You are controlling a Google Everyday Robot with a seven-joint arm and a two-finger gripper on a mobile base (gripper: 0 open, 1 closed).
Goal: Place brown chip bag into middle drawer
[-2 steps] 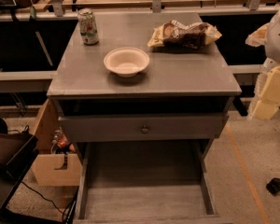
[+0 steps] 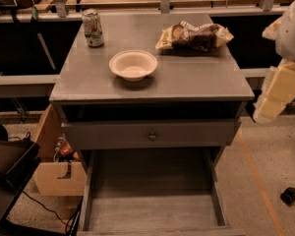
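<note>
Bag: brown chip bag (image 2: pixel 194 36) lies on surface (image 2: pixel 196 77), back-right, not yet picked up.
Drawer: middle drawer (image 2: pixel 152 210) already pulled open.
Pincer: pincer (image 2: pixel 278 95) at right edge, apart from bag; it's open.
Left: we judge grasp, carry & drop all pending.

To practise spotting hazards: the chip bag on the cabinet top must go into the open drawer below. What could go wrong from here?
The end effector hangs off the cabinet's right side, apart from the brown chip bag; crinkled foil may slip.
The bowl sits near the carry path and may be knocked.
The cabinet top covers the middle drawer's rear, so a drop could miss.
</note>
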